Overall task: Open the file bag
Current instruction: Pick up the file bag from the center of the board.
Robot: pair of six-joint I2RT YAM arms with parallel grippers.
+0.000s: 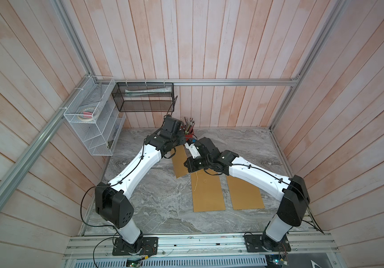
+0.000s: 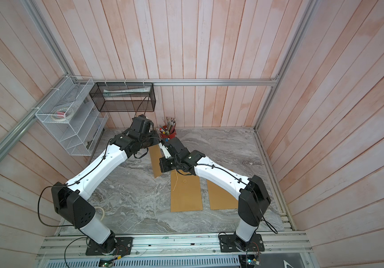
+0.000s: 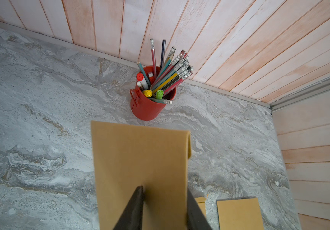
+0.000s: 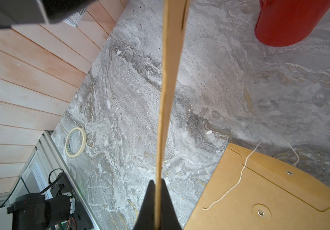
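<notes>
The file bag [image 3: 140, 159] is a brown kraft envelope held up off the marble table, with its top end folded over. In both top views only a strip of the file bag [image 1: 179, 164] [image 2: 155, 162] shows below the two wrists, which meet at the back of the table. My left gripper [image 3: 165, 189] has its jaws apart. One finger [image 3: 134, 209] is on the near face and the other sits behind the bag's side edge. My right gripper [image 4: 158, 181] is shut on the bag's thin edge, seen edge-on.
A red pen holder [image 3: 146, 107] full of pencils stands just behind the bag, near the back wall. Two more brown envelopes [image 1: 207, 192] [image 1: 244, 195] lie flat to the right, one with a loose white string. A tape roll [image 4: 75, 142] lies at front left. Wire baskets [image 1: 93, 116] [image 1: 144, 97] hang on the walls.
</notes>
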